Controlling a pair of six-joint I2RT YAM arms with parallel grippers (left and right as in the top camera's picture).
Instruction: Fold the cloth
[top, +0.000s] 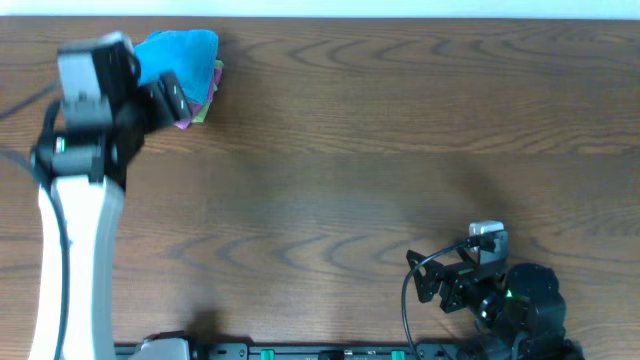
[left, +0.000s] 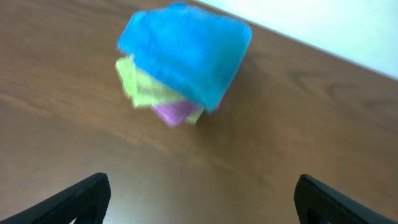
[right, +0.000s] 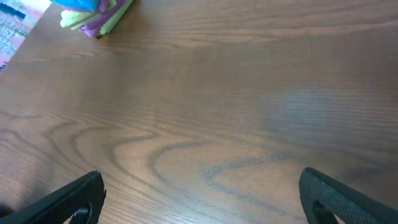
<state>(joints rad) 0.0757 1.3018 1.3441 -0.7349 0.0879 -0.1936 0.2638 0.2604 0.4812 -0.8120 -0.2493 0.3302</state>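
A stack of folded cloths lies at the far left of the table: a blue cloth (top: 182, 52) on top, with a yellow-green cloth (left: 142, 88) and a purple cloth (left: 175, 112) under it. The stack shows in the left wrist view (left: 183, 55) and at the top left of the right wrist view (right: 93, 15). My left gripper (top: 170, 100) is open and empty, high above the level of the stack, not touching it. My right gripper (top: 440, 280) is open and empty near the front right of the table, far from the cloths.
The brown wooden table (top: 350, 150) spans all views. Its far edge meets a white wall (left: 348, 31) right behind the stack. The right arm's base and cables (top: 520, 310) sit at the front right edge.
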